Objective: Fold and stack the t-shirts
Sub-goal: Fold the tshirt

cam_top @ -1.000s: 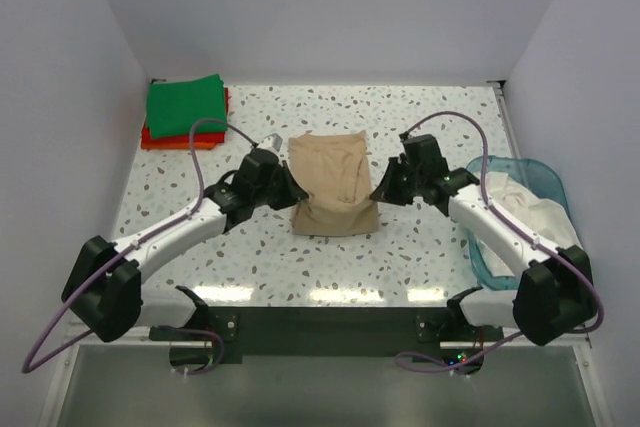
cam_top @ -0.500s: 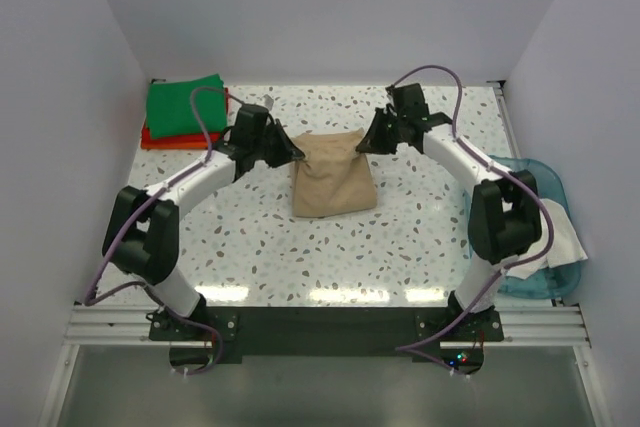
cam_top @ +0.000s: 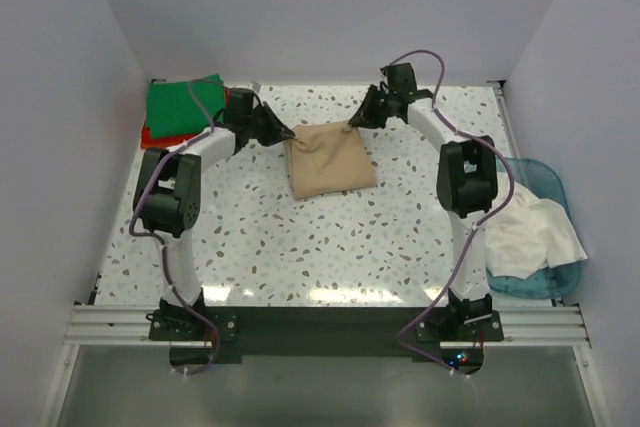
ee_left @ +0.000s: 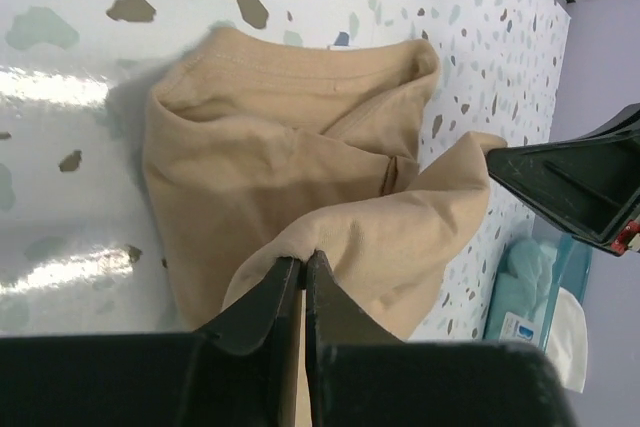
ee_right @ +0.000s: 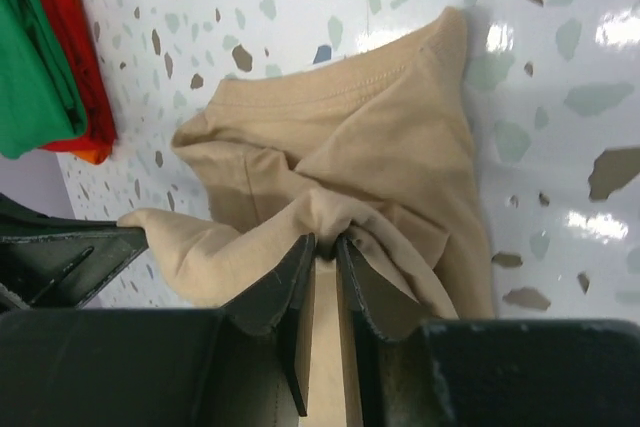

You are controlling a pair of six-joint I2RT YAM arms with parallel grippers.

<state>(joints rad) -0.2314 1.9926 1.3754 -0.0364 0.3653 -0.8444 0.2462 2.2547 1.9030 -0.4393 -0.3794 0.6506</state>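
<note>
The tan-beige t-shirt (cam_top: 328,160) lies folded at the table's far middle. My left gripper (cam_top: 289,134) is shut on its far left corner; the pinched cloth shows in the left wrist view (ee_left: 350,237). My right gripper (cam_top: 352,125) is shut on its far right corner, seen in the right wrist view (ee_right: 340,217). Both hold the far edge lifted. The green t-shirt (cam_top: 182,104) lies folded on the red-orange t-shirt (cam_top: 150,134) at the far left corner. The whitish t-shirt (cam_top: 530,232) hangs crumpled out of the tub.
The translucent blue plastic tub (cam_top: 540,179) stands at the table's right edge, beside the right arm. White walls close in the back and both sides. The speckled tabletop (cam_top: 300,237) runs to the near edge.
Both arms have stretched toward the back, carrying the tan-beige shirt's edge away from the near side. The shirt now lies farther back and shorter, doubled over.
</note>
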